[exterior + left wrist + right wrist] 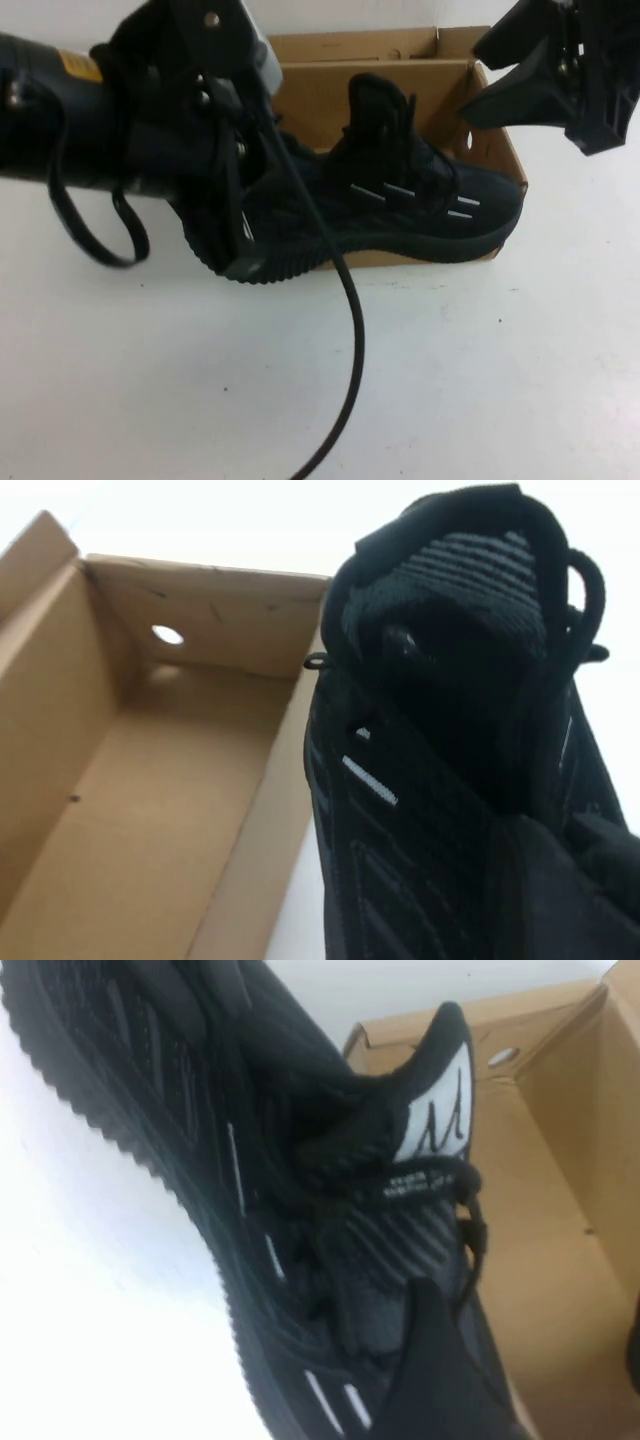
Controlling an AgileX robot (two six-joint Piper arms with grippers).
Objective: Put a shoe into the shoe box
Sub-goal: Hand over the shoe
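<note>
Black shoe (400,210) lengthwise along shoe box (492,140) front, toe right, left tool (235,215) pinching heel, right tool (545,85) spread above.

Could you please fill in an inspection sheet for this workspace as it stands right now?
Surface: white table, bare where visible.
Job's things: black shoe is held in the air above the near edge of the open brown shoe box; box interior looks empty.
Clutter: nothing seen.
Grippers: left gripper shut at the shoe's heel end; right gripper raised above the box's right end, holding nothing.
Cables: black cable hangs from the left arm across the table.
Surroundings: nothing seen.
</note>
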